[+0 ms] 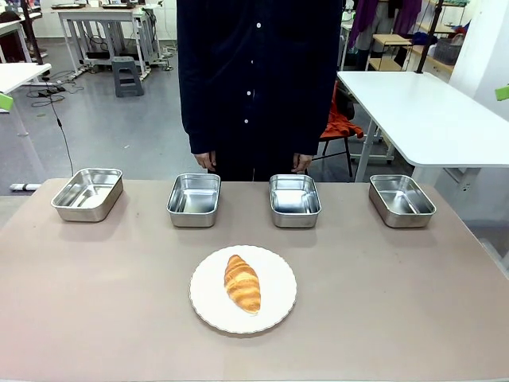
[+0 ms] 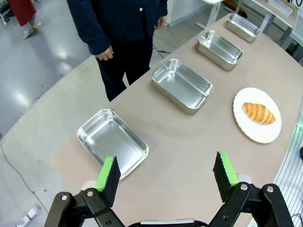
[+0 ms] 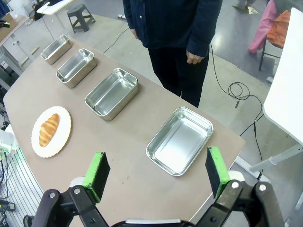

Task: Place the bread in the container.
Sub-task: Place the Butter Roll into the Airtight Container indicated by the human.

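Note:
The bread (image 1: 242, 283), a golden-brown croissant, lies on a round white plate (image 1: 278, 306) near the front middle of the table; it also appears as bread (image 2: 258, 113) and bread (image 3: 49, 129) in the wrist views. Several shiny steel containers stand in a row behind it: container (image 1: 87, 193), container (image 1: 194, 200), container (image 1: 294, 200), container (image 1: 402, 200). My left gripper (image 2: 166, 173) hangs open high above the table's left end, over a container (image 2: 112, 142). My right gripper (image 3: 155, 171) hangs open above the right end, over a container (image 3: 180, 141). Both hold nothing.
A person in a dark shirt (image 1: 258, 72) stands at the far edge, hands (image 1: 205, 161) hanging at the sides. A white table (image 1: 429, 111) stands at the back right. Bare tabletop surrounds the plate.

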Action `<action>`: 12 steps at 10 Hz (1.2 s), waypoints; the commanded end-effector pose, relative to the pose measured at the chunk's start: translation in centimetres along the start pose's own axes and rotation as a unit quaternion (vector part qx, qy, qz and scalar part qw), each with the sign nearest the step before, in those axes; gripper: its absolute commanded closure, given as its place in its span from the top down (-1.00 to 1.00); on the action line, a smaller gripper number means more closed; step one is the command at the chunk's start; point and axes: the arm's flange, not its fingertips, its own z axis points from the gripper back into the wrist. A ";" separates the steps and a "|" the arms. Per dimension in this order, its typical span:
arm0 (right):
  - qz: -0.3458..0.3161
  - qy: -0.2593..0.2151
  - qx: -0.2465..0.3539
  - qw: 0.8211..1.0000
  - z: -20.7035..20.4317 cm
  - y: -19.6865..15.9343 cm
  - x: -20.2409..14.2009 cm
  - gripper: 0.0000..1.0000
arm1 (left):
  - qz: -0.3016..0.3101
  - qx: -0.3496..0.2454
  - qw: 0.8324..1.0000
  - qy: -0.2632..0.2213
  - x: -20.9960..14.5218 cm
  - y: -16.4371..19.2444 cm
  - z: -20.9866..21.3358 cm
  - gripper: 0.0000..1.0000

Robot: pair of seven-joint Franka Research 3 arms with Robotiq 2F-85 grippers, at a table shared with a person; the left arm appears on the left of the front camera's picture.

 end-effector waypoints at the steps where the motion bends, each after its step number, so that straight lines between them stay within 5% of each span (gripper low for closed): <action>1: 0.001 -0.009 0.002 1.000 0.0 0.2 0.0 1.00 | -0.001 0.000 1.000 -0.006 0.0 0.0 0.1 1.00; 12: 0.001 -0.009 0.002 1.000 0.0 0.2 0.0 1.00 | -0.001 0.000 1.000 -0.006 0.0 0.0 0.1 1.00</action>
